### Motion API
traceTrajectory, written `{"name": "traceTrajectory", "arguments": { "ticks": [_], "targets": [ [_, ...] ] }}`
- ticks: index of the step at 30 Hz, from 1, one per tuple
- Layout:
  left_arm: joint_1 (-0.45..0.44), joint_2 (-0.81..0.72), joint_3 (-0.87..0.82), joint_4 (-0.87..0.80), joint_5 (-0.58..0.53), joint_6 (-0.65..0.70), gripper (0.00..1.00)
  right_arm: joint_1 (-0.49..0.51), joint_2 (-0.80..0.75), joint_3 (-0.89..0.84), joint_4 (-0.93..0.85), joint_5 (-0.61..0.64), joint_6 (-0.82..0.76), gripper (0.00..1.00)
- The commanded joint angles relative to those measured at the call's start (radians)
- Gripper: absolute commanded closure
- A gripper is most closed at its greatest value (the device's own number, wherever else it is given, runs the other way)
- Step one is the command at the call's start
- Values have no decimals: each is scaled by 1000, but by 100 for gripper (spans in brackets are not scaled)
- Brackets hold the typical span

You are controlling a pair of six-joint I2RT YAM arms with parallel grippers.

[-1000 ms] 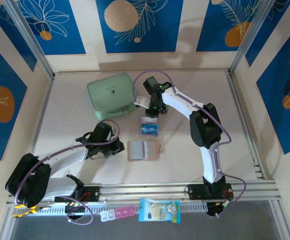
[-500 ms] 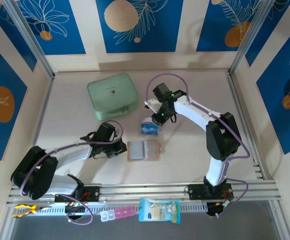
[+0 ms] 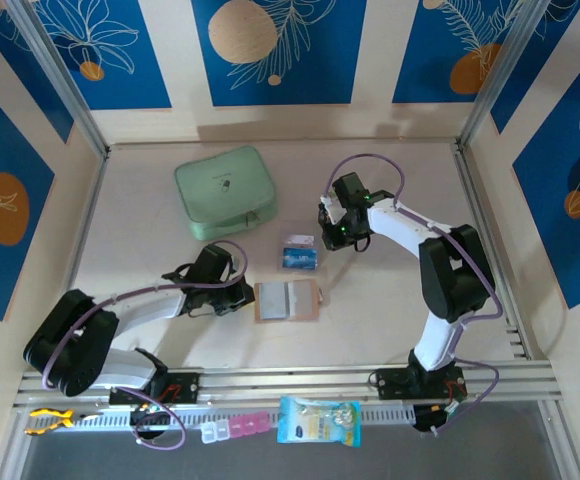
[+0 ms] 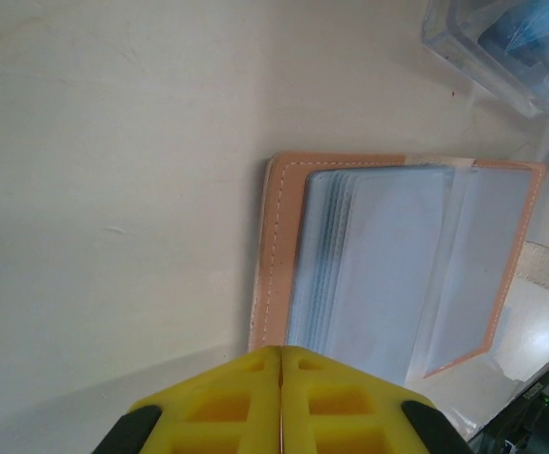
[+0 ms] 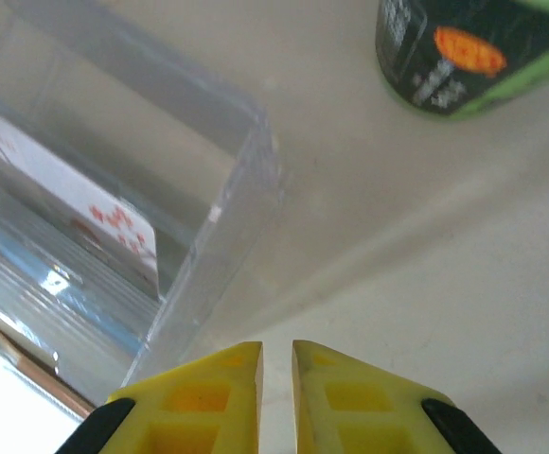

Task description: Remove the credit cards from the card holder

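Note:
The card holder (image 3: 288, 300) lies open on the table, tan leather with grey clear pockets facing up. In the left wrist view its pockets (image 4: 388, 265) fan out just ahead of my left gripper (image 4: 281, 355), whose yellow fingers are pressed together with nothing between them. From above, the left gripper (image 3: 242, 296) sits at the holder's left edge. A light blue credit card (image 3: 298, 259) lies in the clear plastic box (image 3: 298, 254) behind the holder. My right gripper (image 3: 332, 238) hovers just right of that box. Its jaws (image 5: 276, 350) stand slightly apart and empty beside the box wall (image 5: 208, 255).
A mint-green zip case (image 3: 225, 190) lies at the back left. A blue-and-yellow packet (image 3: 318, 420) and pink pill boxes (image 3: 235, 428) rest on the front rail. The box also holds a white card with red print (image 5: 95, 208). Panel walls stand on three sides.
My right arm has pulled back to the right, from over the clear box to beside it. The left gripper has stayed at the holder's left edge.

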Motion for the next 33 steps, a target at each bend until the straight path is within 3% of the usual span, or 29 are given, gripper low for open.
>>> {"name": "traceTrajectory", "arguments": {
  "ticks": [1,14,25,33],
  "targets": [
    [-7,-24,-1,-2,-1,-9,93,-6,37,12,69,-65,47,84],
    [-9,-28,1,-7,-2,-8,92,-4,91,65,138,-155,75,84],
    [-30,-1,6,17,8,-12,92,23,-10,39,90,-107,87,84],
    [-48,32,12,36,8,-18,93,69,-101,-16,55,-171,295,83]
  ]
}}
